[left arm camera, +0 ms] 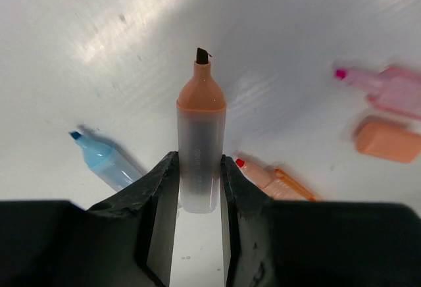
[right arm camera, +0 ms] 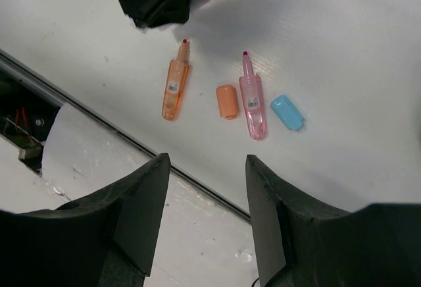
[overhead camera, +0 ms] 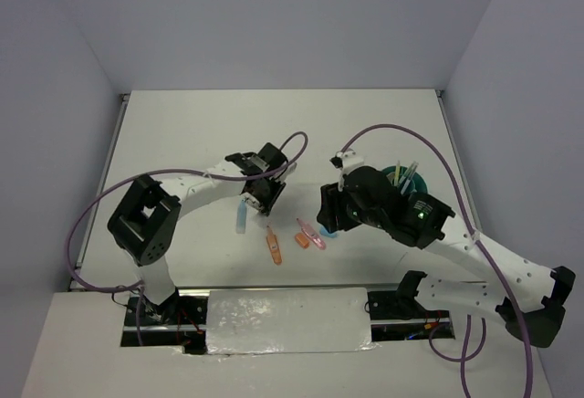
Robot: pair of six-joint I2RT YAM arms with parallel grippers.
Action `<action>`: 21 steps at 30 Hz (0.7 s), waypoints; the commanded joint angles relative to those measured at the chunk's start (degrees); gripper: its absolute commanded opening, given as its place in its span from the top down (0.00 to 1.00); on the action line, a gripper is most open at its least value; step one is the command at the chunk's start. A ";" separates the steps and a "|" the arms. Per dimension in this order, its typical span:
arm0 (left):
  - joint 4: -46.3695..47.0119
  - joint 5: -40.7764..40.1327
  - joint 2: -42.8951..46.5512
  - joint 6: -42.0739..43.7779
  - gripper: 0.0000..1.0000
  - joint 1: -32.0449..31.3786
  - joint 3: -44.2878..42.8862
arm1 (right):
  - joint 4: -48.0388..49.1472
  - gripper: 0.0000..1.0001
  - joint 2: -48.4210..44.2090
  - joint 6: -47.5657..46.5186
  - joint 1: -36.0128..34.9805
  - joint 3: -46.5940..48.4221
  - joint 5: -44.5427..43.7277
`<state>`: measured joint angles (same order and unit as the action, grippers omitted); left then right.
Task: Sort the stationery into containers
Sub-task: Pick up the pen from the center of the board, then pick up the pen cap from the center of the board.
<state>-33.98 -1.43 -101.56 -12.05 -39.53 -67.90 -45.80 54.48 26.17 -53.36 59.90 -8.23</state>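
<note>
Grips an uncapped peach highlighter (left arm camera: 200,129) by its clear barrel in the left tool (left arm camera: 199,168), fingers pressed to both sides, dark chisel tip pointing away, above the table (left arm camera: 131,24). Holds the right tool (right arm camera: 207,162) wide apart and empty over the table's middle. Lying loose on the table between the two: a light blue highlighter (left arm camera: 102,158), an orange highlighter (right arm camera: 175,88), an orange cap (right arm camera: 227,101), a pink highlighter (right arm camera: 252,99) and, just beside that, a blue cap (right arm camera: 287,112). Off to the right, behind the right arm: a teal cup (overhead camera: 422,180) with thin pens (overhead camera: 401,171) standing in it.
</note>
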 commanded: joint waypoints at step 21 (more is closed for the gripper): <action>-3.02 -8.50 33.52 -15.81 1.00 0.50 -4.88 | 11.52 0.51 35.51 -3.32 -3.50 3.38 2.43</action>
<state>-36.56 -10.70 -70.50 -26.35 -39.40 -73.80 -36.14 88.49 24.03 -55.83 60.34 -5.26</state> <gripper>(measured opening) 0.377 0.486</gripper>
